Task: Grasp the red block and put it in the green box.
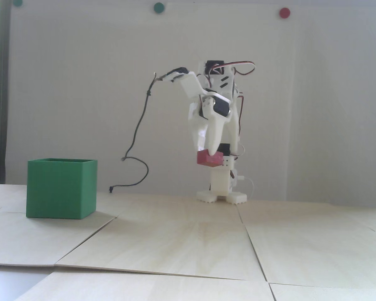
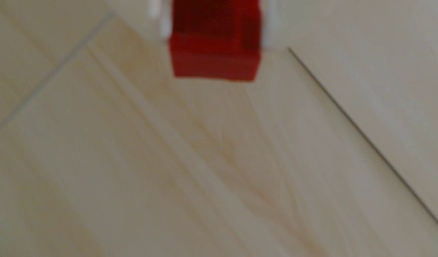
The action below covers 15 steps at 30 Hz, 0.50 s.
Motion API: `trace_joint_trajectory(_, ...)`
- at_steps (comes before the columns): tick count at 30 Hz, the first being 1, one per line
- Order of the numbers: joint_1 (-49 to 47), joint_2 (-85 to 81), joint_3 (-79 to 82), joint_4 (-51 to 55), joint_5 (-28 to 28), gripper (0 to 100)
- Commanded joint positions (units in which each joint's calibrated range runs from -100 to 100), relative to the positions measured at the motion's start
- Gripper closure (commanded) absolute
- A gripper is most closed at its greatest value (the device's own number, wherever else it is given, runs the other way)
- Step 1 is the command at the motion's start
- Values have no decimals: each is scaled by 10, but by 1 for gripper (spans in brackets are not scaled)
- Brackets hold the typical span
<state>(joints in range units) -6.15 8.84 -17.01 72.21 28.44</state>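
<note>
The red block [image 1: 206,159] hangs in the air between my white fingers, well above the wooden table. My gripper [image 1: 210,151] points down and is shut on it, in front of the arm's base. In the wrist view the block [image 2: 214,59] fills the top centre, with a white finger [image 2: 163,22] on each side of it. The green box [image 1: 61,188] stands on the table at the left of the fixed view, open at the top, far to the left of the gripper. The box is out of the wrist view.
The arm's white base [image 1: 221,197] stands at the table's back centre. A black cable [image 1: 138,131] hangs from the wrist down to the table between base and box. The table [image 1: 188,244] is made of pale wood panels with seams.
</note>
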Motion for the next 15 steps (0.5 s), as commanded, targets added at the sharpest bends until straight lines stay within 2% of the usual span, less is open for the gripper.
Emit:
trace_joint_trajectory(1,-49,-52,-67,163,2,98)
trace_joint_trajectory(5,-83,-111,-67,259,1,98)
trace_joint_trajectory(7,-87,-131,-68,269,2,98)
trace_joint_trajectory(9,-80,-129,-70,232,5,98)
trace_joint_trajectory(15,-6,-55,-72,22,6,98)
